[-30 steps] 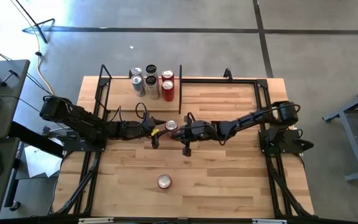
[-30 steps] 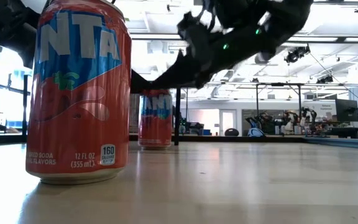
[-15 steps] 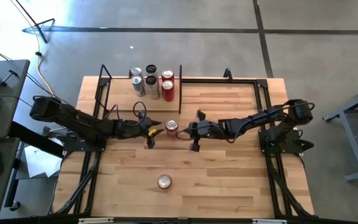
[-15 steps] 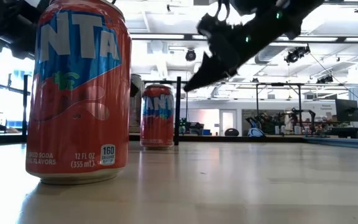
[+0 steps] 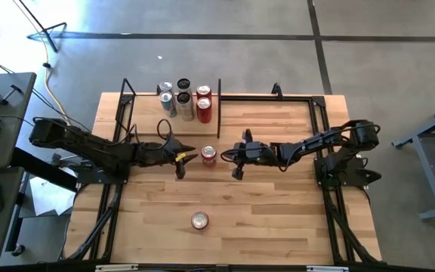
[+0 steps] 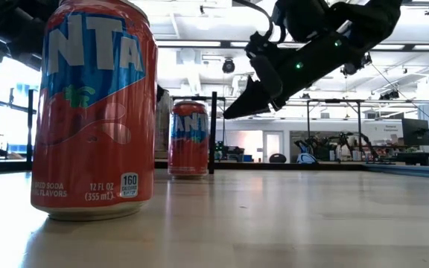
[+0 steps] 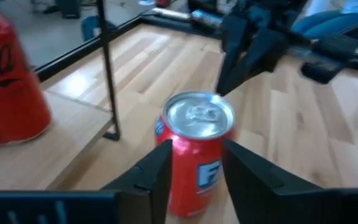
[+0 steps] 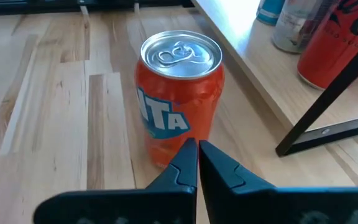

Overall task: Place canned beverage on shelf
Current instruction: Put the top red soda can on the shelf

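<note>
An orange Fanta can (image 5: 208,155) stands upright on the tabletop just in front of the shelf (image 5: 174,119). The shelf is a pale board with black rod uprights and bears several cans. My left gripper (image 5: 189,159) is open at the can's left. In the left wrist view its fingers (image 7: 160,171) stand at either side of the can (image 7: 194,149); I see no touch. My right gripper (image 5: 229,156) is shut and empty, to the right of the can (image 8: 180,93) and above table height (image 6: 233,112). A second Fanta can (image 5: 199,220) stands near the front edge.
The shelf's right upright rod (image 8: 328,106) stands just behind the can, with a red Coca-Cola can (image 7: 8,81) beyond it on the board. Black frame rails run along the table's left, right and far edges (image 5: 266,97). Bare wood lies between the two Fanta cans.
Both grippers have drawn away from the middle Fanta can. The left has gone toward the table's left edge. The right has gone toward the right edge. The can stands where it was.
</note>
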`<action>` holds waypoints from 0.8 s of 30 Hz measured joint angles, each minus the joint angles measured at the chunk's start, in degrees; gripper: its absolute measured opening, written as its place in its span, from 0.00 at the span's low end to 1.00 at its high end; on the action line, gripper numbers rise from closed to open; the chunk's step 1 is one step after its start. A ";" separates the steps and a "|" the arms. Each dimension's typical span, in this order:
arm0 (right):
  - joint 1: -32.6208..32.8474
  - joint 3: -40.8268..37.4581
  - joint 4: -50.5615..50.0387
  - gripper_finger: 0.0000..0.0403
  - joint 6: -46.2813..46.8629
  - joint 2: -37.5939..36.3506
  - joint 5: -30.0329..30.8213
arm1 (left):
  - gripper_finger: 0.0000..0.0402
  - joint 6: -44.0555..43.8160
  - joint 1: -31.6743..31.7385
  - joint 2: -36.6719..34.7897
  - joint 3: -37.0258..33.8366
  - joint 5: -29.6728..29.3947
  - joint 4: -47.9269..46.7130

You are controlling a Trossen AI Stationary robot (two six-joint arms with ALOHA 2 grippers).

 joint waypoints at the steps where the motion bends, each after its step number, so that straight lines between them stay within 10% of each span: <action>1: 0.00 0.00 0.02 0.00 0.29 0.00 -0.01 | 0.29 0.34 0.01 -0.35 0.01 0.71 0.17; 8: -0.20 0.00 1.65 0.00 1.53 0.00 -0.11 | 0.27 -2.49 0.02 -1.84 0.02 0.11 0.00; 24: -2.33 0.02 5.98 0.00 1.72 1.04 -1.97 | 0.82 -2.55 0.67 6.21 0.11 -2.40 6.46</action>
